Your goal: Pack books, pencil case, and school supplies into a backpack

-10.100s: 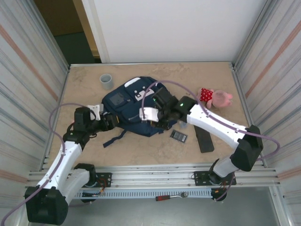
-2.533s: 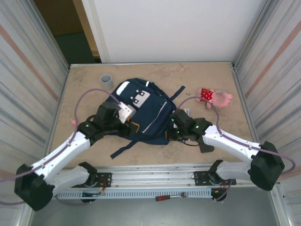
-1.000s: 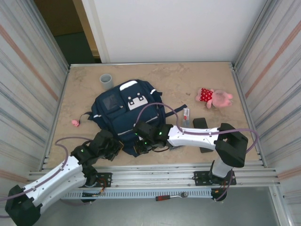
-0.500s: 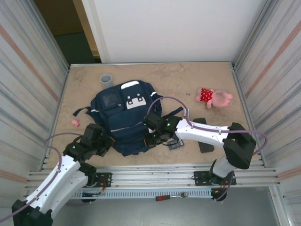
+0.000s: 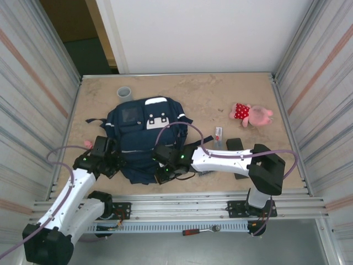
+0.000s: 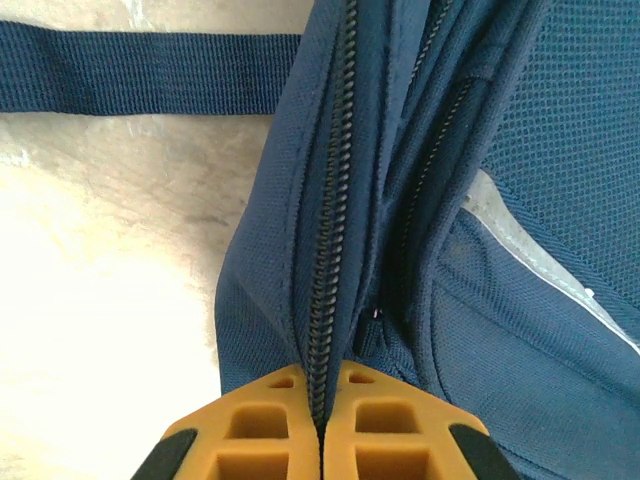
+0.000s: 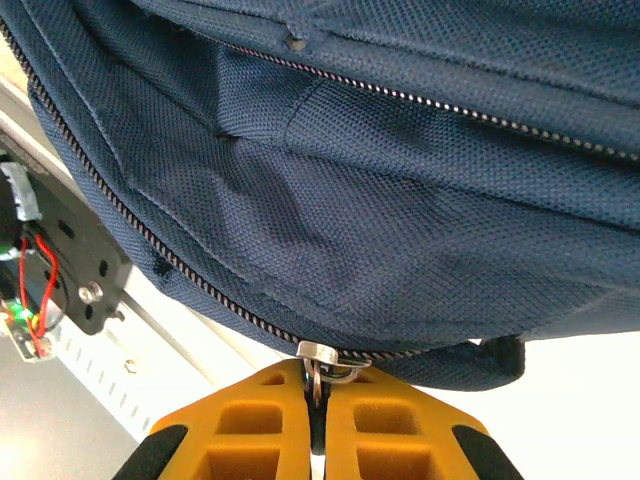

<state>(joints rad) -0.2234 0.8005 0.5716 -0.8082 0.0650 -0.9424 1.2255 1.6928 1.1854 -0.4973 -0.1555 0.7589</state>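
Top view: the backpack (image 5: 144, 138) lies flat on the counter (image 5: 220, 91), left of the middle and reaching toward the near edge. The cup (image 5: 124, 94) sits just past its far-left corner, and the plush toy (image 5: 251, 114) is well apart toward the right edge. Both arms are tucked in at the bag's near end, left jaws at its near-left side, right jaws at its near edge.

Left wrist view: the left jaws are pressed together on the fabric right along the zipper (image 6: 335, 220), so they're clamped on the bag's seam. A strap (image 6: 150, 70) lies flat on the counter beside it.

Right wrist view: the right jaws are together too, pinching the little metal zipper pull (image 7: 320, 352) at the bag's edge.

My take: this thing is soft and floppy, so it'll bunch and slide rather than hold its shape. Tugging the pull alone would probably just drag the whole bag. The pull is tiny, smooth metal and easy to lose. The best hold looks like this one: pin the fabric by the zipper, take the pull, and tug along the zipper line.
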